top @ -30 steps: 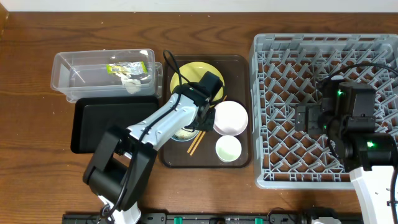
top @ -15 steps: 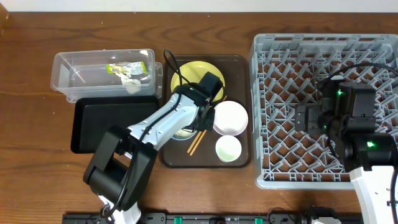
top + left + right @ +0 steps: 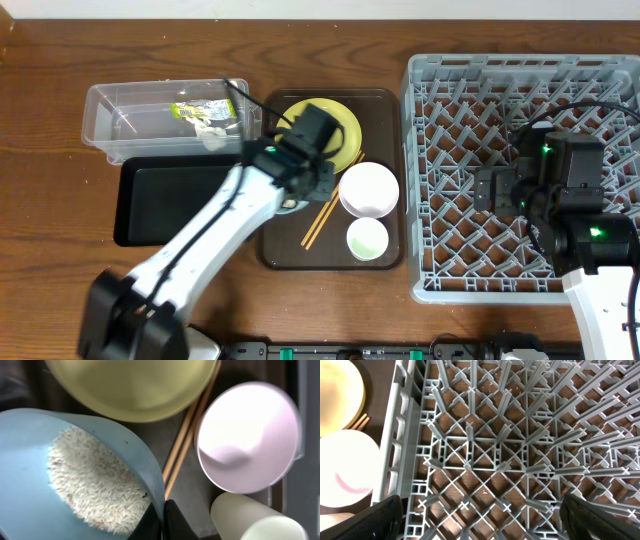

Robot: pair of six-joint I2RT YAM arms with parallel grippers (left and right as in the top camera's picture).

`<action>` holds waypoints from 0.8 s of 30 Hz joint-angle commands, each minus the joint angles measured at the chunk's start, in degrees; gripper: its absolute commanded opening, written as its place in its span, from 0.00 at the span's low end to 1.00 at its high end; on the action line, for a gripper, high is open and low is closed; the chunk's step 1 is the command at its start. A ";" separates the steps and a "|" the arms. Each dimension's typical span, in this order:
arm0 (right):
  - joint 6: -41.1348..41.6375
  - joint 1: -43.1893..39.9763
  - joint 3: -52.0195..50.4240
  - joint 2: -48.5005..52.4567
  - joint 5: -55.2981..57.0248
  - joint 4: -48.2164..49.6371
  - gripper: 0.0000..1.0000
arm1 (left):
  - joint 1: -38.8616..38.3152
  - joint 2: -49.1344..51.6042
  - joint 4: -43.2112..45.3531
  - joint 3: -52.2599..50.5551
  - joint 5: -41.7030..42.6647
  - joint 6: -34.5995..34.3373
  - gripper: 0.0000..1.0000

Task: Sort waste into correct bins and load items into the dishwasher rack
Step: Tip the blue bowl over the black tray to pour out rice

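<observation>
Over tray (image 3: 385, 118), left gripper (image 3: 162, 521) pinches blue bowl (image 3: 120, 442)

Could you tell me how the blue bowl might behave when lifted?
The blue bowl looks rigid, so it should hold shape. Pinched at one rim by the left gripper, it may tilt, and the loose rice could shift or spill.
</observation>
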 commanded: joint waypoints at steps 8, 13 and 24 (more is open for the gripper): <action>-0.24 0.33 1.11 0.00 0.33 -0.07 0.99 | 23.21 -4.26 -3.63 -1.40 26.49 14.34 0.06; -0.24 0.31 1.11 0.00 0.33 -0.07 0.99 | 35.76 -3.50 -3.74 -5.01 45.90 25.55 0.06; -0.22 0.31 1.11 0.00 0.33 -0.07 0.99 | 56.39 1.40 -3.39 -15.65 78.09 40.81 0.06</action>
